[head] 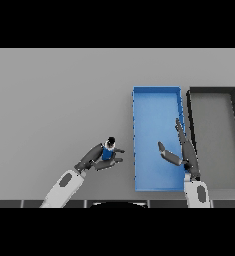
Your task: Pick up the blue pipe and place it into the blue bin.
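On the grey table (pixel 49 100) I see my left hand (pixel 96 157) clutching the short blue pipe (pixel 108 151), dark-capped, beside the blue bin (pixel 156 97), right hand (pixel 181 152) spread wide.

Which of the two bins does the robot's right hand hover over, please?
The blue bin, left of the black bin; the right hand is over its right side.

Partly hidden: pipe and bin floor

The left hand (pixel 96 157), left of the blue bin (pixel 156 97), covers most of the blue pipe (pixel 108 151); the right hand (pixel 183 152) hides some of the bin's floor and right wall.
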Available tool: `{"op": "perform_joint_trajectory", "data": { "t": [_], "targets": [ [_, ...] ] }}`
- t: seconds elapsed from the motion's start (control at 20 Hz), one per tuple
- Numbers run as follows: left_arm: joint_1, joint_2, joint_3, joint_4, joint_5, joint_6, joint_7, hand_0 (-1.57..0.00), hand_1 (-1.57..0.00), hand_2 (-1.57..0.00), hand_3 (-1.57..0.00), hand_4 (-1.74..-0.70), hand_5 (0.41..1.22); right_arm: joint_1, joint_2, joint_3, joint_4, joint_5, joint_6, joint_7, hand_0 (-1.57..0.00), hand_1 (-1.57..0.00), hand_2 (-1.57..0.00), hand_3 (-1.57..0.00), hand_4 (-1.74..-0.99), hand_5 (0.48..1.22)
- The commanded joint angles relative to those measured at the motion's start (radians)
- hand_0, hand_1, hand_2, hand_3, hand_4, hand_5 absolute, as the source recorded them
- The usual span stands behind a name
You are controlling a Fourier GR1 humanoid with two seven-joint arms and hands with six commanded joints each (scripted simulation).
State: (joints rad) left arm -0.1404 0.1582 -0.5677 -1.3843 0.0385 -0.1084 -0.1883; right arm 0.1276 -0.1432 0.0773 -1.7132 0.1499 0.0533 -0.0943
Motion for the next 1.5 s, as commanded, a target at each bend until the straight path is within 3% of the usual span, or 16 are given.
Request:
{"op": "perform_joint_trajectory", "data": {
  "t": [0.0, 0.3, 0.8, 1.0, 1.1, 1.2, 1.25, 1.35, 1.45],
  "targets": [
    [0.011, -0.003, -0.001, -0.015, -0.006, 0.009, -0.012, -1.41, -1.43, -1.45, -1.45, -1.49, 1.169, -0.002, -0.004, -0.002, 0.003, 0.001, 0.0, 0.003, 0.0, 0.0, 0.0, 0.0, -1.22, 0.635],
    [-0.023, -0.039, 0.019, -0.106, -0.006, 0.009, -0.004, -1.53, -1.53, -1.54, -1.54, -1.47, 1.207, -0.003, -0.007, -0.003, 0.004, 0.016, -0.01, 0.006, 0.0, 0.0, 0.0, 0.0, -1.22, 0.638],
    [-0.085, -0.07, 0.025, -0.232, -0.012, -0.058, 0.14, -1.57, -1.57, -1.57, -1.57, -1.47, 1.22, 0.0, -0.028, -0.013, -0.002, 0.026, -0.012, -0.018, 0.0, 0.0, 0.0, 0.0, -1.151, 0.643],
    [-0.08, -0.082, 0.045, -0.209, -0.03, -0.074, 0.13, -1.57, -1.57, -1.57, -1.57, -1.47, 1.22, 0.143, 0.035, 0.021, -0.106, 0.104, -0.103, -0.033, 0.0, 0.0, 0.0, 0.0, -1.138, 0.643],
    [-0.058, -0.083, 0.042, -0.217, -0.047, -0.08, 0.104, -1.57, -1.57, -1.57, -1.57, -1.47, 1.22, 0.255, 0.089, 0.058, -0.189, 0.168, -0.166, -0.048, 0.0, 0.0, 0.0, 0.0, -1.188, 0.643],
    [-0.079, -0.097, 0.052, -0.211, -0.052, -0.087, 0.128, -1.57, -1.57, -1.57, -1.57, -1.47, 1.22, 0.276, 0.113, 0.064, -0.216, 0.201, -0.201, 0.005, 0.0, 0.0, 0.0, 0.0, -1.184, 0.642],
    [-0.079, -0.104, 0.054, -0.202, -0.053, -0.096, 0.124, -1.57, -1.57, -1.57, -1.57, -1.47, 1.22, 0.279, 0.113, 0.064, -0.243, 0.198, -0.201, 0.001, 0.0, 0.0, -0.02, 0.0, -1.187, 0.642],
    [-0.066, -0.109, 0.051, -0.216, -0.059, -0.108, 0.13, -1.57, -1.57, -1.57, -1.57, -1.47, 1.221, 0.293, 0.105, 0.062, -0.295, 0.046, -0.106, -0.069, 0.0, -0.01, -0.07, 0.0, -1.198, 0.641],
    [-0.066, -0.11, 0.062, -0.219, -0.058, -0.123, 0.124, -1.57, -1.57, -1.57, -1.57, -1.47, 1.221, 0.264, 0.058, 0.065, -0.356, -0.074, -0.002, 0.012, 0.0, -0.03, -0.11, 0.0, -1.209, 0.609]
  ]
}}
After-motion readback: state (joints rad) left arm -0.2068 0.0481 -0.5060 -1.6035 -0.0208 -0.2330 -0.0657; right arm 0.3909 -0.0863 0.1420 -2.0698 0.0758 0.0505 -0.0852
